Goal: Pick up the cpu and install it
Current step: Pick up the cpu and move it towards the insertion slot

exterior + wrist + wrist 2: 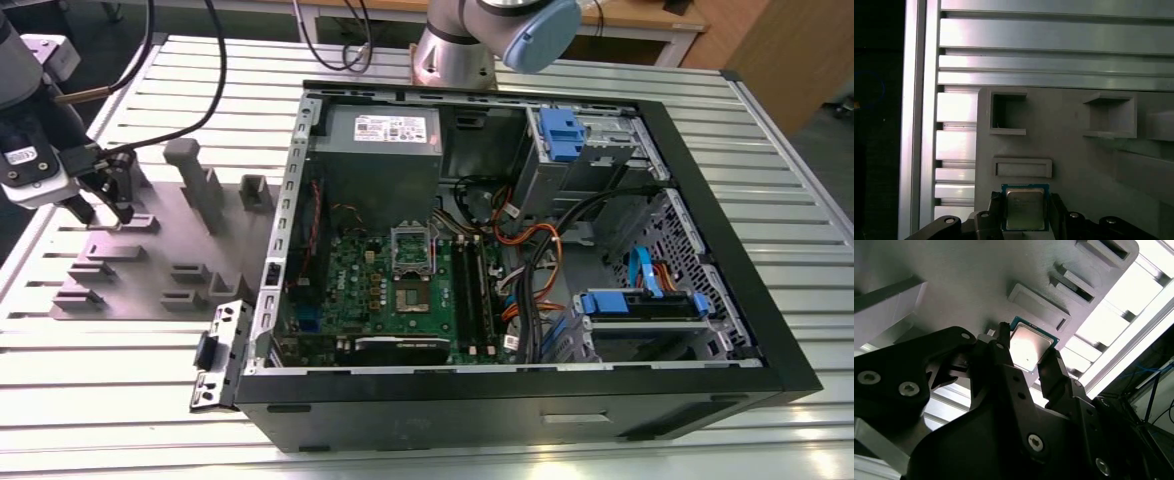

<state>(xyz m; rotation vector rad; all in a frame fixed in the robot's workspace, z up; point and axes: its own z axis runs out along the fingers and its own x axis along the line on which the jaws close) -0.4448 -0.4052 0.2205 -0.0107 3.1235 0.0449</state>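
Arm reaches low at exterior view's left, wrist pointing down over grey fixture tray [150,262] on counter [120,365]. Gripper [104,213] clenched on cpu [1025,207], which sits at tray surface, well apart from open computer case [747,330].

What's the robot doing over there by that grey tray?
The robot arm has its gripper down at the grey parts tray, right around the cpu, a small shiny square chip that lies on the tray. The open computer case sits beside the tray, toward the exterior view's right. The chip is not in the computer yet.
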